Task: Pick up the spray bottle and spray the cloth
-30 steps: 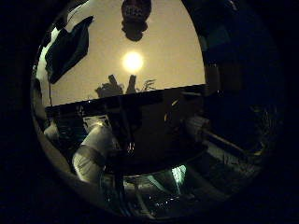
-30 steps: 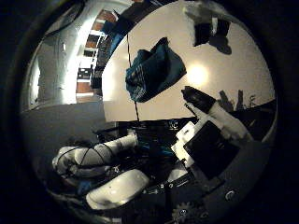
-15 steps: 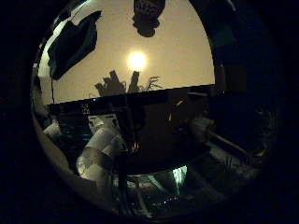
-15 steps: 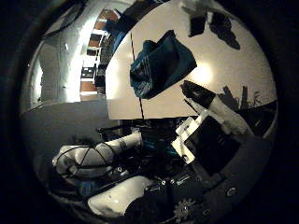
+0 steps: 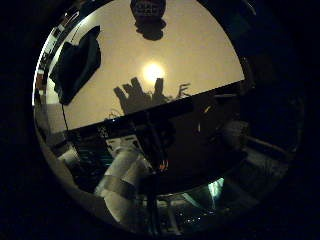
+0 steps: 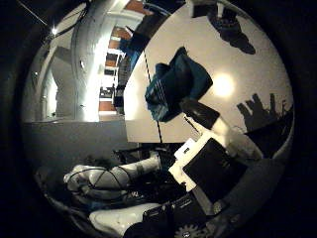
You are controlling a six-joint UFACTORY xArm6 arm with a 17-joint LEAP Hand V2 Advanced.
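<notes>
Robot hand (image 6: pixel 213 148) above a table (image 5: pixel 200 55), fingers straight, holding nothing
Cloth (image 6: pixel 173 89) looms closer; spray bottle (image 5: pixel 148 9) remains ungrasped, well apart

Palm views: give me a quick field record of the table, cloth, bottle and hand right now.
table: pale top, bright light spot on it
cloth: dark teal, crumpled, lying on the table near its edge
spray bottle: upright on the table, apart from the cloth, only partly in view
hand: above the table, holding nothing, its shadow falling on the tabletop
contact: none with bottle or cloth
</notes>
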